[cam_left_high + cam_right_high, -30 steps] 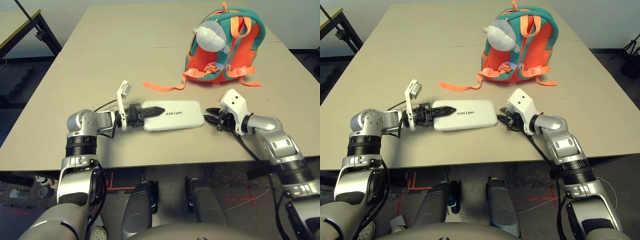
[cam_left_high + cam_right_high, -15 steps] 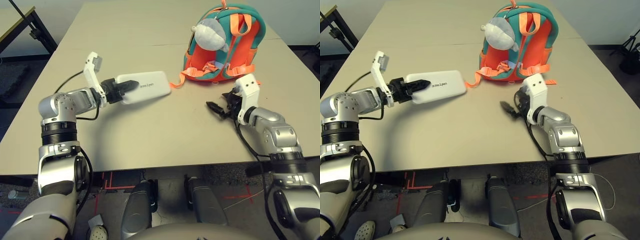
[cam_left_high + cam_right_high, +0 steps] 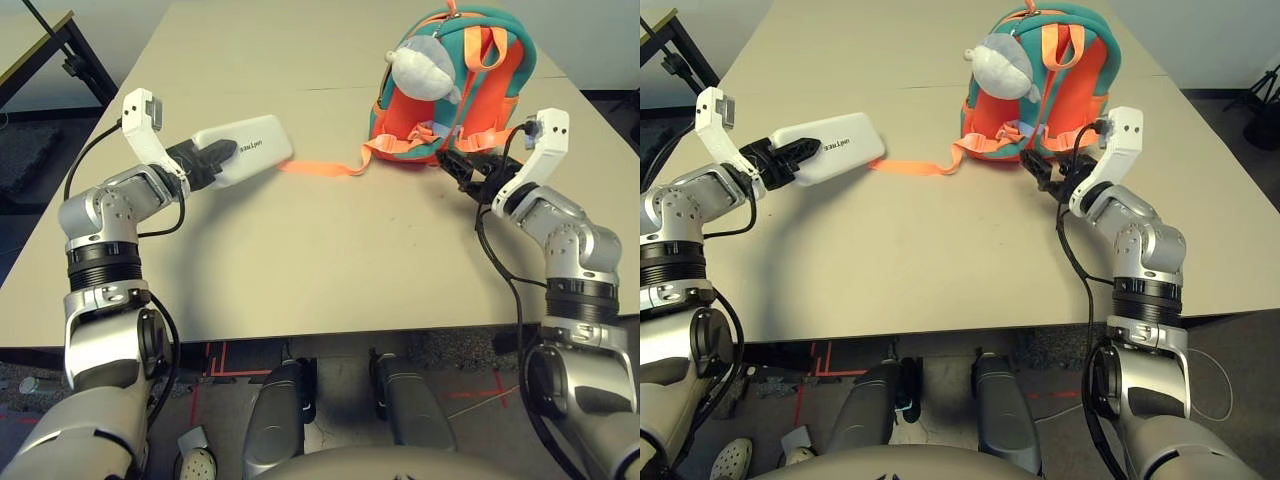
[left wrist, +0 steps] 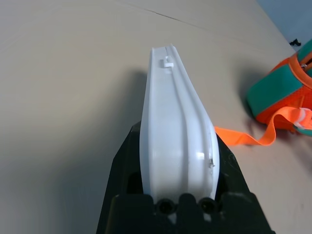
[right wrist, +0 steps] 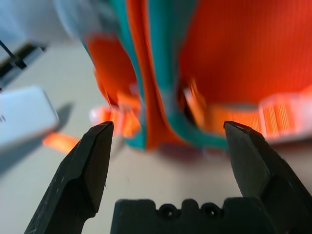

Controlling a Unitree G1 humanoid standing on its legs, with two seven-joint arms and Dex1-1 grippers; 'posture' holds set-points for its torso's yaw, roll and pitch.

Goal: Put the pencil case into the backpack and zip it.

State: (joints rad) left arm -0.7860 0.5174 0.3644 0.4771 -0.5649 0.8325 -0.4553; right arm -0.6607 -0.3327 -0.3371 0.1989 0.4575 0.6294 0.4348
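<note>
My left gripper (image 3: 208, 156) is shut on one end of the white pencil case (image 3: 247, 150), holding it above the table on the left; the case (image 4: 178, 126) runs edge-on between the black fingers in the left wrist view. The orange and teal backpack (image 3: 478, 85) stands upright at the back right, with a grey-white plush charm (image 3: 422, 68) hanging on its front. My right gripper (image 3: 462, 166) is open, close to the backpack's lower right edge, and its fingers (image 5: 87, 170) frame the orange body and teal trim (image 5: 161, 92) from very near.
A loose orange strap (image 3: 320, 167) lies on the table between the case and the backpack. The tan table (image 3: 330, 260) reaches to its front edge below both arms. A black stand (image 3: 70, 55) is off the table at the far left.
My left arm lifted the pencil case off the table and carried it up and to the left. My right gripper opened wider and swung up to the backpack's lower right edge.
</note>
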